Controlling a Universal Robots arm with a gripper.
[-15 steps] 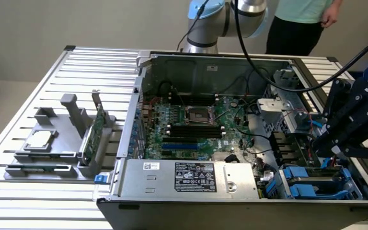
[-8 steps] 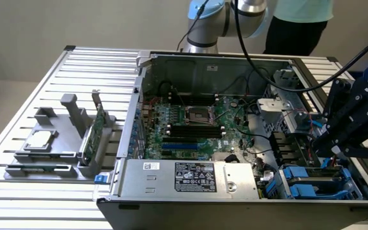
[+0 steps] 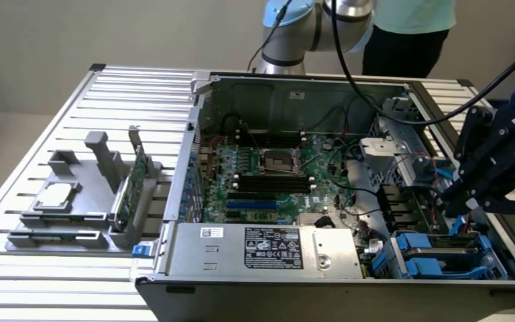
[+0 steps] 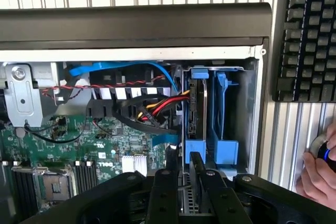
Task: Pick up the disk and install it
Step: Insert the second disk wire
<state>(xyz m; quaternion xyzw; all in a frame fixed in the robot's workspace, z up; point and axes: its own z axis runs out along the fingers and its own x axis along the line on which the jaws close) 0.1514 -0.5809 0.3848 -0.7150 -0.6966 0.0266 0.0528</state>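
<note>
I have the gripper [image 4: 181,182] part open near the disk [image 4: 195,114], which stands on edge in the blue drive bay [image 3: 441,251] at the case corner, and the nearby cables [image 4: 152,111] could snag it.

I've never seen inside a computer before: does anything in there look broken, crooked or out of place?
Nothing looks broken. The disk stands upright in its blue-railed bay in a corner of the open computer case. Red and yellow cables loop loosely beside it, which is untidy, not damaged.
</note>
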